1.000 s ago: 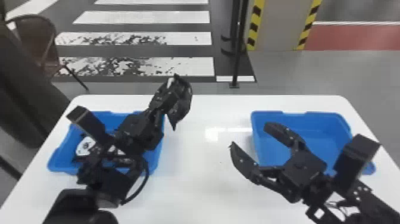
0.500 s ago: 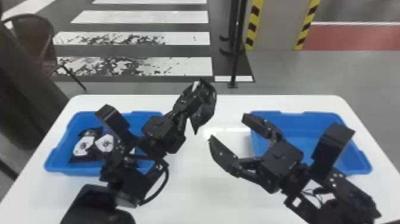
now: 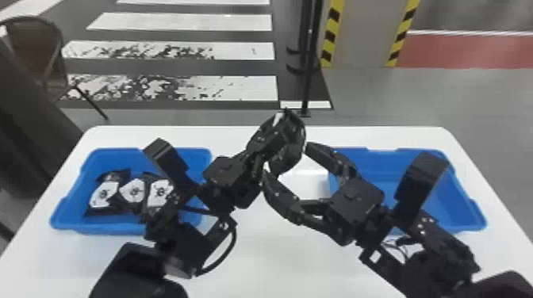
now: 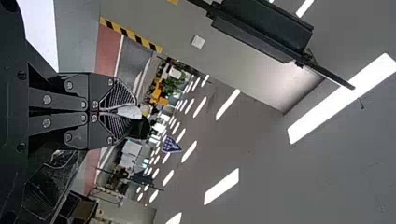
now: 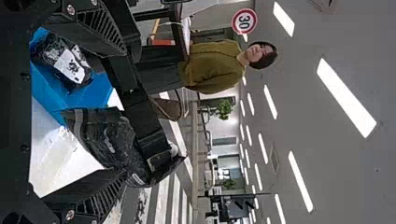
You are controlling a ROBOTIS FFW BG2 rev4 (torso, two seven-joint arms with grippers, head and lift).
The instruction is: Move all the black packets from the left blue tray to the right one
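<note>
Pinching one crinkled, glossy black packet [image 3: 294, 152], the left claw [image 3: 281, 122] is right of the left blue tray [image 3: 99, 229]; the packet sits between the right claw's [image 3: 286, 160] wide-spread fingers. Three white-labelled packets [image 3: 160, 192] show inside that tray. One right blue tray [image 3: 472, 218] shares the white desk [image 3: 277, 257]. Beyond the left tray, crossing stripes [image 3: 182, 21] mark the floor [image 3: 396, 95].

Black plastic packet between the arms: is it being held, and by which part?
The left gripper holds the black plastic packet near its upper end; the right gripper is open.
</note>
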